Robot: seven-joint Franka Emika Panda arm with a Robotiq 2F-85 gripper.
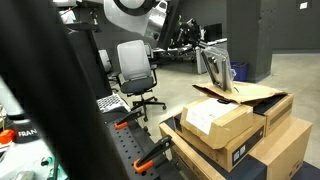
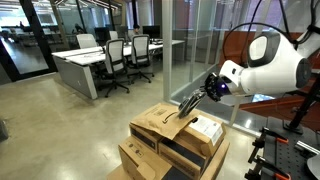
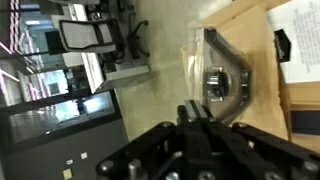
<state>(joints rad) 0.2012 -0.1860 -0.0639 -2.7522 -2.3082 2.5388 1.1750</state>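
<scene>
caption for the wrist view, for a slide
black gripper facing a grey triangular metal part against a brown cardboard box

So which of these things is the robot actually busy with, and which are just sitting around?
In hand:
bagged metal part

Just lying about:
cardboard box under the part
office chairs
desks
labelled box alongside
</scene>
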